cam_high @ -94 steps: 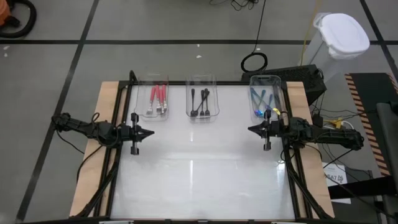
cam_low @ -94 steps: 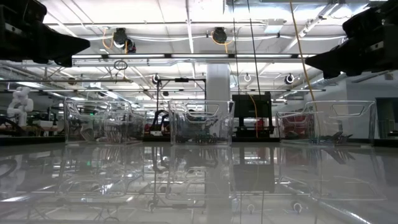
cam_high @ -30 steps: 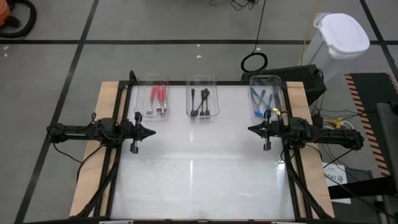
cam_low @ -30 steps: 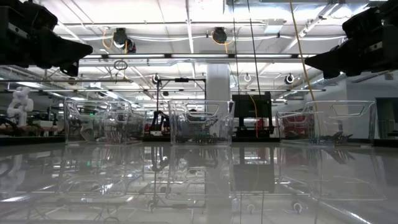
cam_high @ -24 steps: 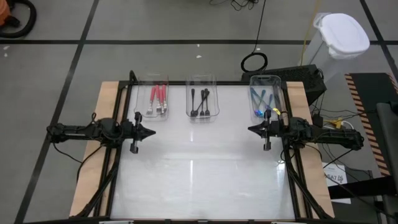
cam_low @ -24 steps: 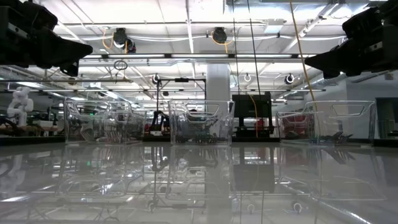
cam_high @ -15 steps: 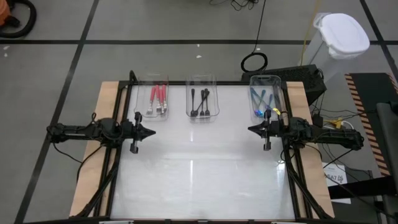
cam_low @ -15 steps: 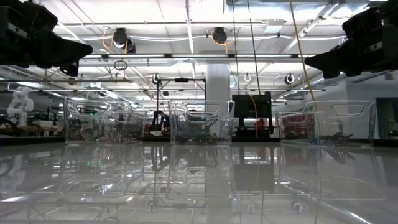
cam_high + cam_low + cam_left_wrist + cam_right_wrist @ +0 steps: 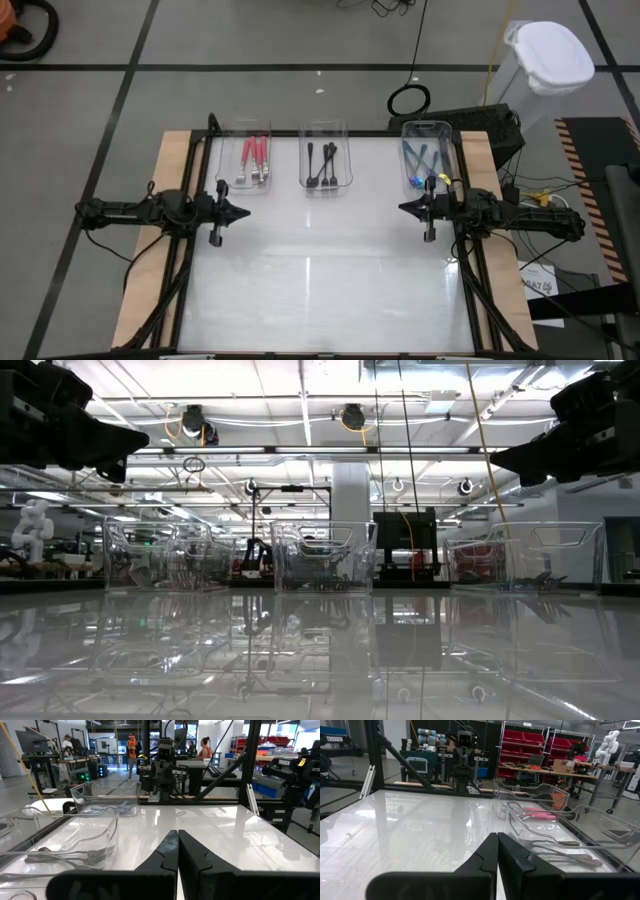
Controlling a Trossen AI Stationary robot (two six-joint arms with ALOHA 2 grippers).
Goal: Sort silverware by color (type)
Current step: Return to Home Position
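**Sorting looks finished; both arms parked at the table's sides**

The silverware lies in three groups along the far edge of the table. The red forks [image 9: 254, 155] are in the left tray [image 9: 246, 128], the black forks [image 9: 322, 163] in the middle tray [image 9: 324, 127], and the blue forks [image 9: 416, 158] in the right tray [image 9: 428, 124]. Every fork lies flat with its long axis running roughly near to far, the red ones side by side, some of the black and blue ones slantwise to their neighbours. The red ones have their handles to the far side and their silver tines to the near side. For the black and blue ones I cannot tell as surely which end is which.

No fork shows on the bare white table [image 9: 320, 270], so the sort reads as complete, and the step in hand is the return to rest.

The left gripper [image 9: 245, 213] hangs over the left edge, near the left tray. The right gripper [image 9: 401, 208] hangs over the right edge, just near of the right tray. Their tips point at each other across the table. In both wrist views the two fingers are pressed together with nothing between them.

The next move asks for little: settle the arms and touch no tray.
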